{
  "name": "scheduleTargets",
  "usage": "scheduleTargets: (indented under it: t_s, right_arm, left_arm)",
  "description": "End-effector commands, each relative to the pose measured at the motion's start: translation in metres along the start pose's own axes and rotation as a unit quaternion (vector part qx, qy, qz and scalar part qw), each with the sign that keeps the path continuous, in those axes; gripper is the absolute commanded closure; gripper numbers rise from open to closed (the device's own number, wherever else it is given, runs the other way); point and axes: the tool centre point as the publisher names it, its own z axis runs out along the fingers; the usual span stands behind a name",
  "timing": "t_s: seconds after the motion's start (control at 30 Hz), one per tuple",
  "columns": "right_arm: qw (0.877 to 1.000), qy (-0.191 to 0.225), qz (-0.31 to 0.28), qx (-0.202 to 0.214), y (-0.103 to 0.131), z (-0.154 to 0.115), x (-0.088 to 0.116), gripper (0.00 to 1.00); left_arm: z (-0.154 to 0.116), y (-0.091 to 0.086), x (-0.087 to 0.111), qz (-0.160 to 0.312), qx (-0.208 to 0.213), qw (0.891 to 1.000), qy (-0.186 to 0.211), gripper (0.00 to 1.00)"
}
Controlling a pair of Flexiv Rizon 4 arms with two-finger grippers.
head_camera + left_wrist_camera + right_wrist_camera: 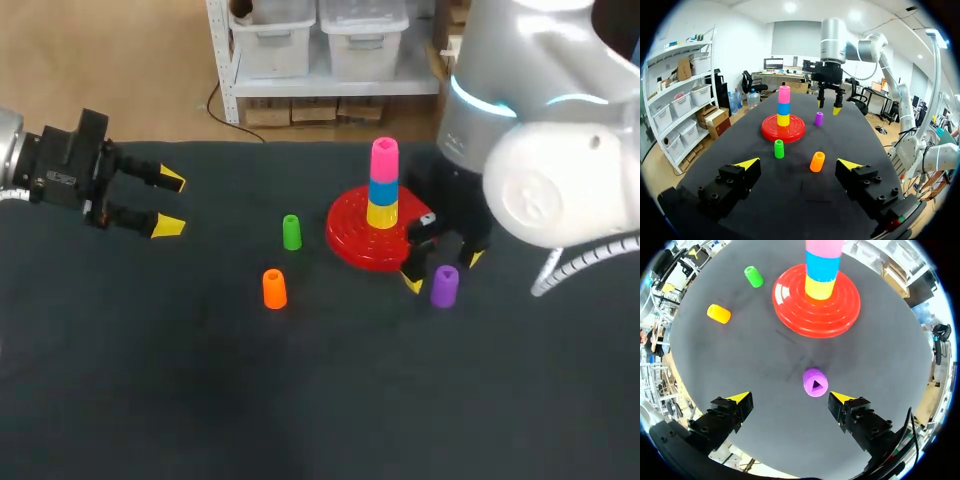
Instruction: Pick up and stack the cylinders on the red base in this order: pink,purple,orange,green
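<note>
Pink cylinder (384, 160): atop the stack on the red base (350, 245).
Purple cylinder (444, 286): upright beside base, under right tool (442, 270), fingers apart.
Orange cylinder (273, 289), green cylinder (291, 232): base's other side.
Left tool (170, 203): fingers apart, far from base.

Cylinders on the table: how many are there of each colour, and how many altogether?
pink cylinder: 1
blue cylinder: 1
yellow cylinder: 1
green cylinder: 1
orange cylinder: 1
purple cylinder: 1
Total: 6, with 3 stacked on the red base and 3 loose beside it.
</note>
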Motion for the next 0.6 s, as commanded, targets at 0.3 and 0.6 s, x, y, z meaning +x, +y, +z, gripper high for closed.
scheduleTargets:
  t_s: [0.3,0.6]
  right_arm:
    - [1.0,-0.019,0.014,0.018,-0.019,0.007,-0.002,0.0]
    - [0.994,-0.093,-0.047,0.014,-0.017,-0.005,-0.015,0.0]
  left_arm:
    - [-0.001,0.0,0.001,0.001,0.0,1.0,-0.002,0.0]
    - [-0.001,0.0,0.001,0.001,0.0,1.0,-0.002,0.0]
